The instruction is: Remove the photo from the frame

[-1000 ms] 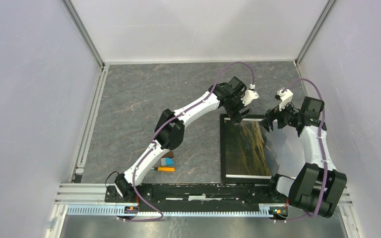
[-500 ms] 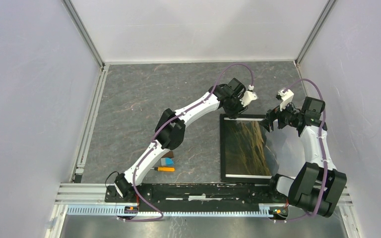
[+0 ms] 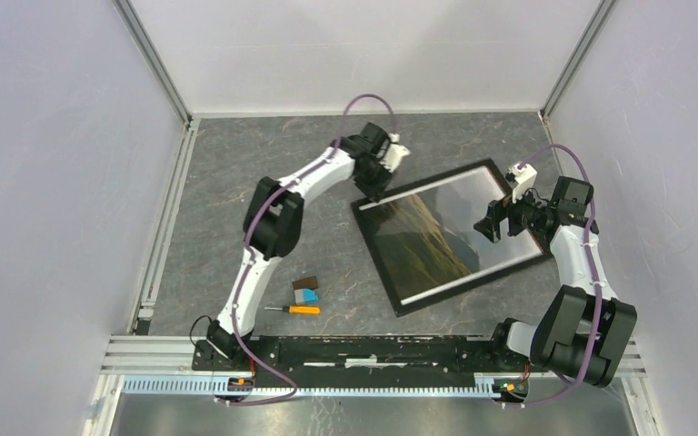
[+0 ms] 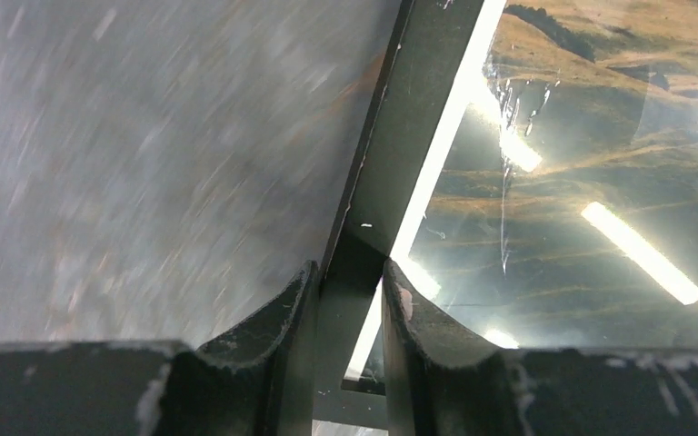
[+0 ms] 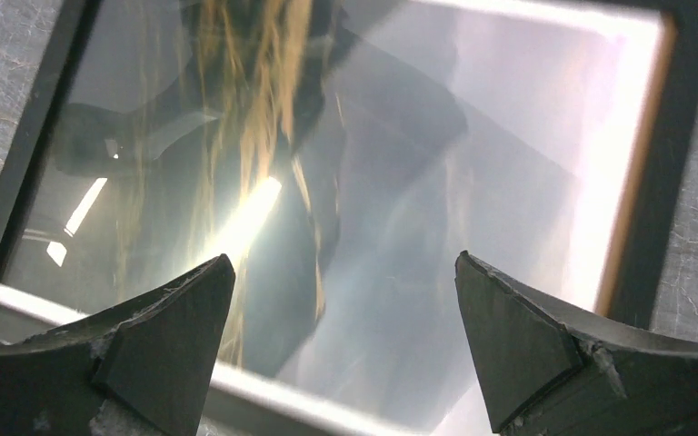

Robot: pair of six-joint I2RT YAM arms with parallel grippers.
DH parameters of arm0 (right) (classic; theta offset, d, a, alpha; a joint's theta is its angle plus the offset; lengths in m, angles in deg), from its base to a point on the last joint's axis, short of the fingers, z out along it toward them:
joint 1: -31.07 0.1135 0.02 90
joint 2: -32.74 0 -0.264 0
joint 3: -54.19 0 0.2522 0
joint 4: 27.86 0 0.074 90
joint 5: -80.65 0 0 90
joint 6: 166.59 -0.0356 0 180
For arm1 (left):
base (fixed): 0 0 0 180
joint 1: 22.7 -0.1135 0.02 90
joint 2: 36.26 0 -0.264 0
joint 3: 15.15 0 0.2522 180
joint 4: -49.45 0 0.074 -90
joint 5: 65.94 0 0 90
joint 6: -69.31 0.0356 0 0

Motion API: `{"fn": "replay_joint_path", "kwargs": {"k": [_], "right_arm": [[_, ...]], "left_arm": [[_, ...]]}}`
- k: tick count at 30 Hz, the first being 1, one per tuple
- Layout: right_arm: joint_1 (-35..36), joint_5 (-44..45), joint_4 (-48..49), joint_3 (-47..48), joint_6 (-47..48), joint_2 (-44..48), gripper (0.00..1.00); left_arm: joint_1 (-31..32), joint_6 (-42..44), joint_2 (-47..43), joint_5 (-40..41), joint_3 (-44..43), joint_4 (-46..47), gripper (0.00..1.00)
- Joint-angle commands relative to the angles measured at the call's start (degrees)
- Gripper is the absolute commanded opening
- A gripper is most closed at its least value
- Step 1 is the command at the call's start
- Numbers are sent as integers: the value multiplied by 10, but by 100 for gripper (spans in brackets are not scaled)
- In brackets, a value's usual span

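The frame (image 4: 400, 136) was set askew on the tabletop (image 3: 236, 182), its longer edges run from near-left to far-right. The photo (image 3: 427, 241) of green-brown hills and pale sky was seen under glossy glass. The black border was clamped by the left claw (image 4: 347, 272). The right claw (image 5: 345, 272) was held wide apart above the glass, with nothing grasped.

Grey marbled table (image 3: 236, 182) bearing skewed frame (image 3: 378, 257), brown block (image 3: 305, 283), blue block (image 3: 307, 295), orange-handled screwdriver (image 3: 302, 310).
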Motion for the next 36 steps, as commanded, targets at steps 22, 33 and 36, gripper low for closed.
{"fn": "replay_joint_path", "kwargs": {"k": [22,33,36], "right_arm": [[9,33,74,-5,-107,-70,98],[125,107,142,33,-191,-203,98],[141,117,140,45,-195,-240,98]], "left_arm": [[-103,-175,-418,69,492,143,73],[-117,-175,-279,54,329,134,87],[-129,-186,-251,41,314,134,87]]}}
